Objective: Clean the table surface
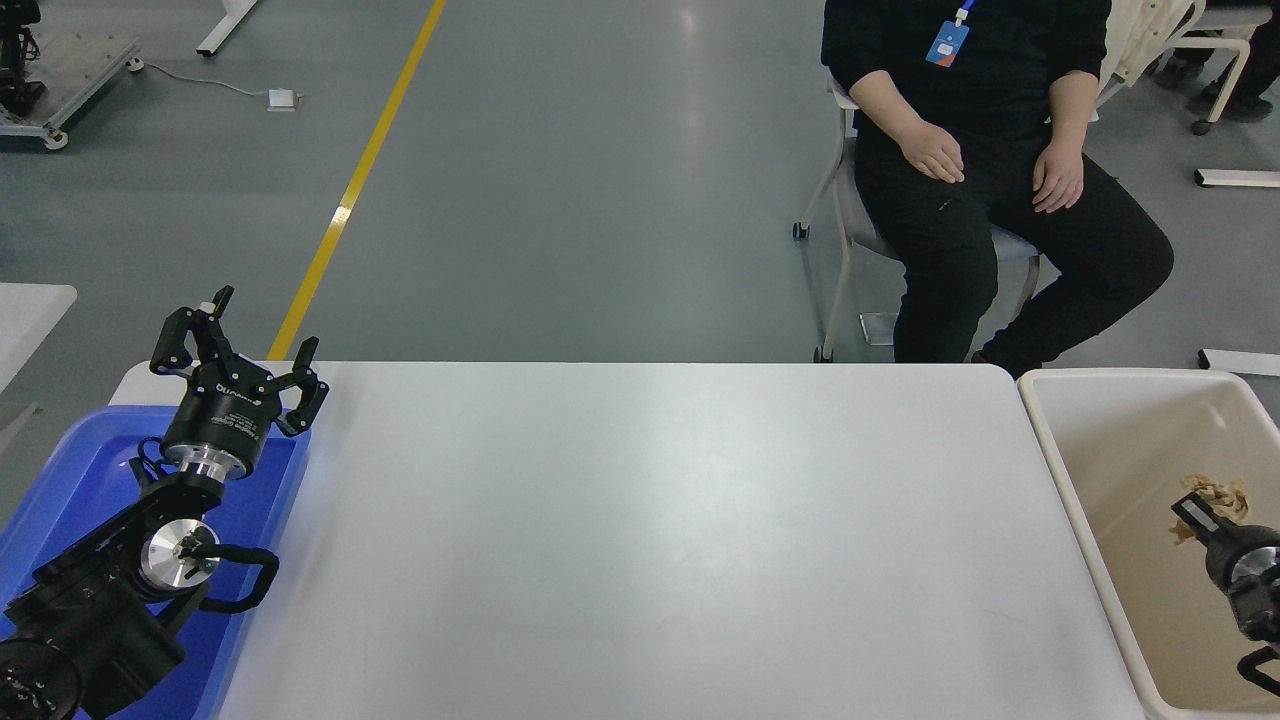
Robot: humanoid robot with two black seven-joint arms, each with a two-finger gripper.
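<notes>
The table surface (pixel 650 520) is a wide white top with nothing lying on it. My right gripper (pixel 1200 517) comes in from the right edge and hangs inside the beige tub (pixel 1052 445). It is shut on a crumpled tan scrap (pixel 1216 492), which sticks out past its tip. My left arm is parked at the lower left, with the left gripper (pixel 243 350) open and empty above the far end of the blue tray (pixel 80 470).
The blue tray lies along the table's left edge, the beige tub along its right edge. A person in black (pixel 1000 150) sits on a chair beyond the far right corner, hands on thighs. Grey floor with a yellow line (pixel 350 190) lies beyond.
</notes>
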